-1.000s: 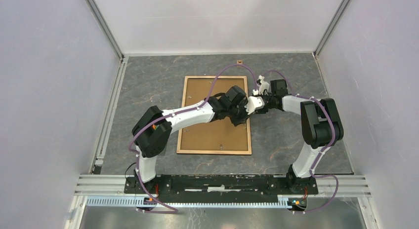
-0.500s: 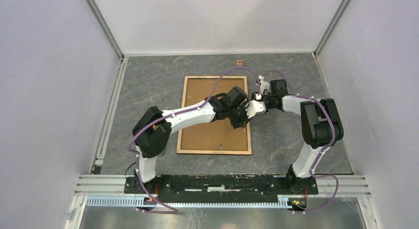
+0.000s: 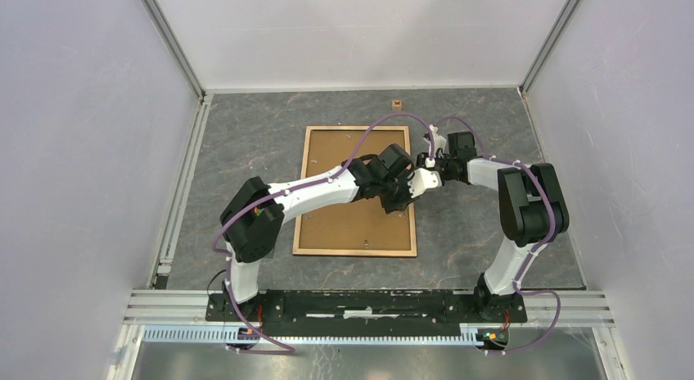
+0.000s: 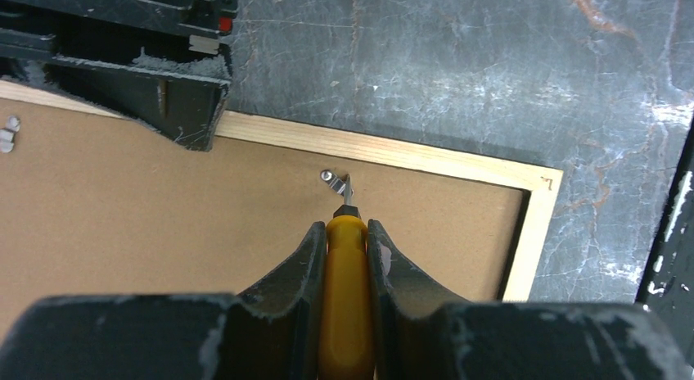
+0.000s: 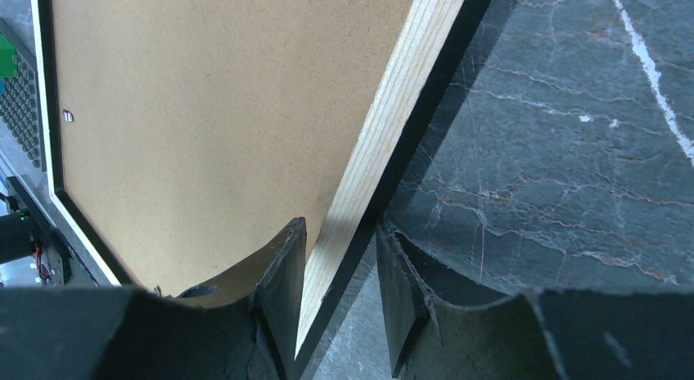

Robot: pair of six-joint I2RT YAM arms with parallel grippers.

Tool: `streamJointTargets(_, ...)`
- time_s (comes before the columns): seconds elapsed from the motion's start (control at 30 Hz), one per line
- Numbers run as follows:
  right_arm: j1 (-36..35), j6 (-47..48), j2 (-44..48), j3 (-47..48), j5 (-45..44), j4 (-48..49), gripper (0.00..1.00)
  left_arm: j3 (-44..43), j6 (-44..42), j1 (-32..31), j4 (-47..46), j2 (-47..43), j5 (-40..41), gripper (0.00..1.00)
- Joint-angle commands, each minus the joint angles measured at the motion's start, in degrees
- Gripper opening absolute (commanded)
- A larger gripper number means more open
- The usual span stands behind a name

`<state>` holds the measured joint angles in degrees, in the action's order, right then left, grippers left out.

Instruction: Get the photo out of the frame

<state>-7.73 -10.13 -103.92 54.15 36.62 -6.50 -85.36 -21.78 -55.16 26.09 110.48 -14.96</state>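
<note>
Here, surface (image 3: 237, 151): grey and marbled, carrying everything.
Frame (image 3: 344, 224): lies flat in the middle of the surface, brown back up, with a light wood rim around it.
Photo: hidden beneath the back.
Left end effector (image 4: 346, 229): over the frame's right half, closed on a yellow-handled screwdriver (image 4: 347, 306).
Screwdriver tip: at a small metal clip (image 4: 327, 176) on the back, just inside the wood rim.
Right end effector (image 5: 340, 232): one finger on the back side, the other on the surface side, closed on the frame's right rim.
Far edge: small brown tag (image 3: 397, 104), well apart from the frame.
</note>
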Motion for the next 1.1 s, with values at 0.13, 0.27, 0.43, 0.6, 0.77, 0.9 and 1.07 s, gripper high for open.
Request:
streamJointTargets(0.13,-0.07,1.66,-1.37,-0.14,-3.89,-1.36,0.43,-0.91,-0.65,-0.13,0.70,-0.05,6.08,0.02)
streamJointTargets(0.27,-0.01,1.68,-1.36,-0.19,-3.84,-1.33,0.43,-0.72,-0.70,-0.13,0.89,-0.18,6.04,0.02)
streamJointTargets(0.43,0.02,1.69,-1.20,-0.19,-3.76,-1.32,0.43,-0.54,-1.14,-0.13,1.51,-0.87,5.25,0.02)
streamJointTargets(0.6,0.04,2.48,0.99,0.13,-3.20,-2.06,0.44,0.47,-1.25,-0.08,2.08,-3.25,4.36,0.02)
streamJointTargets(0.77,0.35,4.87,3.88,3.54,-0.27,-4.01,0.49,-0.13,2.61,1.59,3.47,-6.61,-0.41,0.02)
streamJointTargets(0.9,1.64,11.56,6.12,8.87,5.74,-8.99,0.54,-2.84,6.12,4.51,7.17,-8.27,-6.47,0.02)
streamJointTargets(1.07,4.72,20.95,14.76,8.74,15.15,-10.25,0.63,-6.80,15.33,11.61,11.79,-9.51,-16.21,0.02)
